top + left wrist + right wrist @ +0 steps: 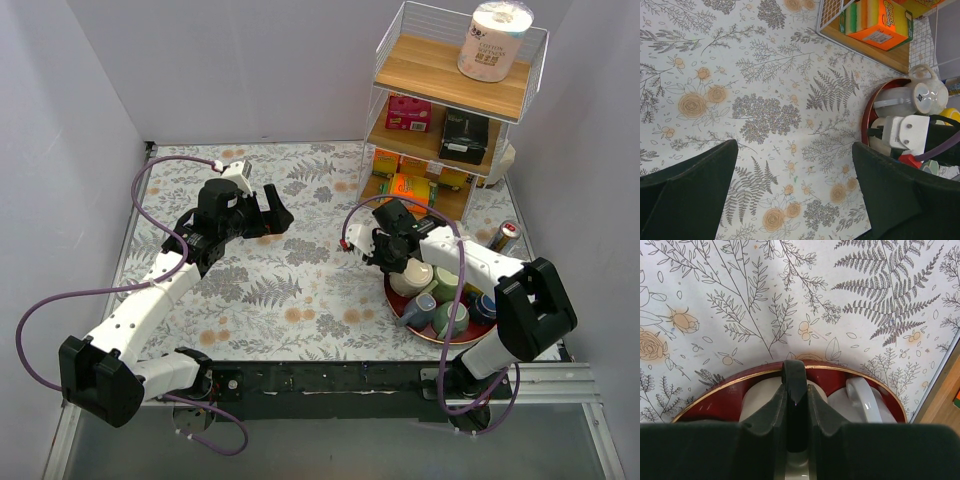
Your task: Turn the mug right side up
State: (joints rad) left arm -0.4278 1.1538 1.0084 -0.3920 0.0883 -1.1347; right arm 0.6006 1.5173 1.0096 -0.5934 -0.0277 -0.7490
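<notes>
Overhead, your right pincer (403, 265) meets the mug (415, 277) in the red tray (397, 307) at the worktop's (300, 290) right.
From above, your left pincer (278, 212) hangs spread over the floral worktop, well apart from the tray. Left wrist: its dark fingers (687, 195) stand wide, the tray at right. Right wrist: your fingers (767, 415) pinch the mug's dark handle (794, 375), the pale mug just inside the tray's rim.

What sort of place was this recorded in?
Likely a staged lab tabletop imitating a kitchen: white walls around a floral tablecloth, a wire shelf rack of groceries, a red tray of mugs.
</notes>
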